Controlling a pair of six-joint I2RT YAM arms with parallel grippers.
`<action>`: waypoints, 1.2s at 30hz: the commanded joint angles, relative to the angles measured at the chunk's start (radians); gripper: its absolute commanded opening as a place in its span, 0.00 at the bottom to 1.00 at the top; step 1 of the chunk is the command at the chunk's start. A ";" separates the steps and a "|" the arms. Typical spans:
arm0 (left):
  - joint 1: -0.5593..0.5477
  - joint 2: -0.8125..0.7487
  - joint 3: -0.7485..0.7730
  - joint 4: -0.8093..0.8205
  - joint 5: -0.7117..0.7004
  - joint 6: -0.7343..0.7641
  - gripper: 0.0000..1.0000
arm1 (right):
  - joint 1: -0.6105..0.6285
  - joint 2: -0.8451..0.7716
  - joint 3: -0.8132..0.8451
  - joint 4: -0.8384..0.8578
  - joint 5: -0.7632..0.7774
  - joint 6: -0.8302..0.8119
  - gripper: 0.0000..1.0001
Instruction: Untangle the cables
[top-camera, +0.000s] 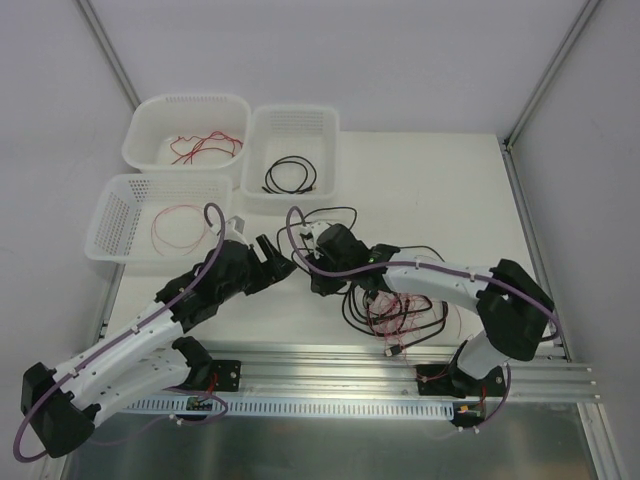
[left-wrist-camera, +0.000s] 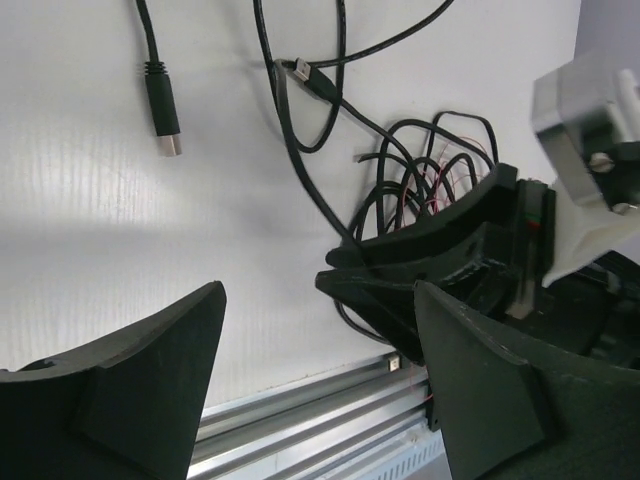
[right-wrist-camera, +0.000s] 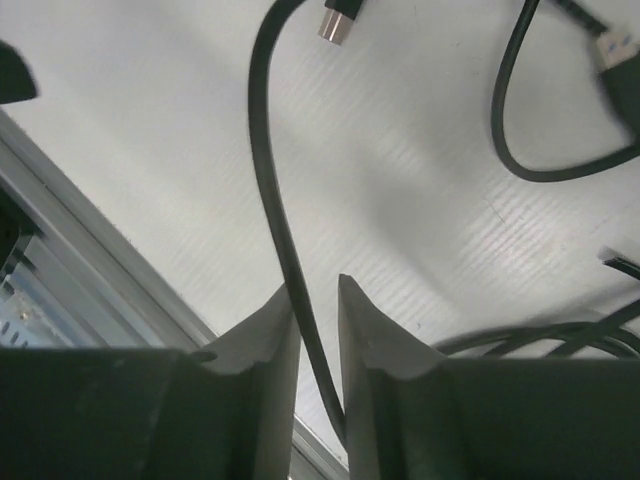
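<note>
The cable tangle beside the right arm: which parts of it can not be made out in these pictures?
- Top external: the right arm covers part of the tangle; the crossings are too small to follow.
- Left wrist: the right gripper hides the lower loops.
- Right wrist: the black cable between the fingers leaves the top edge; the gripper's fingers hide its lower run.

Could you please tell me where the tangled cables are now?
Top view: the tangle lies right of centre on the table, beneath the right arm, just beyond the metal rail.
</note>
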 joint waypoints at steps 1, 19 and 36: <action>0.006 -0.061 -0.045 0.015 -0.086 -0.028 0.78 | -0.003 0.054 0.002 0.119 -0.035 0.049 0.29; 0.007 0.225 0.135 -0.003 -0.148 0.108 0.88 | -0.008 -0.255 0.086 -0.303 0.202 -0.060 0.98; 0.036 0.830 0.476 -0.005 -0.172 0.273 0.84 | -0.009 -0.885 -0.158 -0.479 0.444 0.063 0.98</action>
